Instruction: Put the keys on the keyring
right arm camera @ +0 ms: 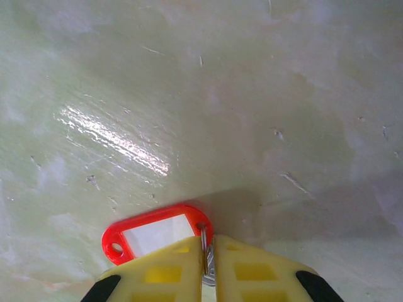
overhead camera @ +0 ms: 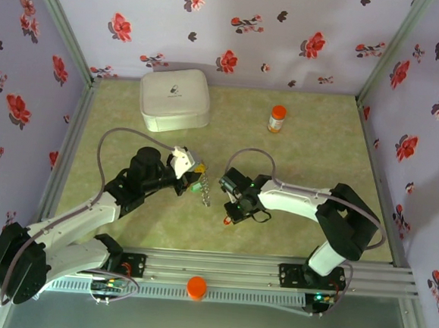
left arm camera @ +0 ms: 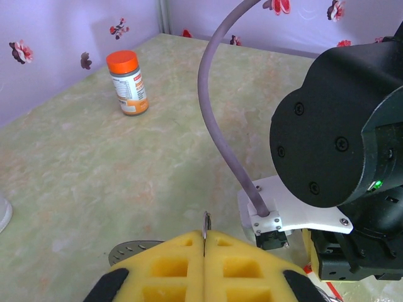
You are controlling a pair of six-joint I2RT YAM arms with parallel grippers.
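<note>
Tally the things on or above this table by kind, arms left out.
Orange-capped bottle: 1
White case: 1
Red-tagged key: 1
Beaded keyring: 1
Total: 4 that can be made out; any other keys are too small to tell.

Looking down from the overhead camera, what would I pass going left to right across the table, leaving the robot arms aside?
white box → keyring → red key → bottle
</note>
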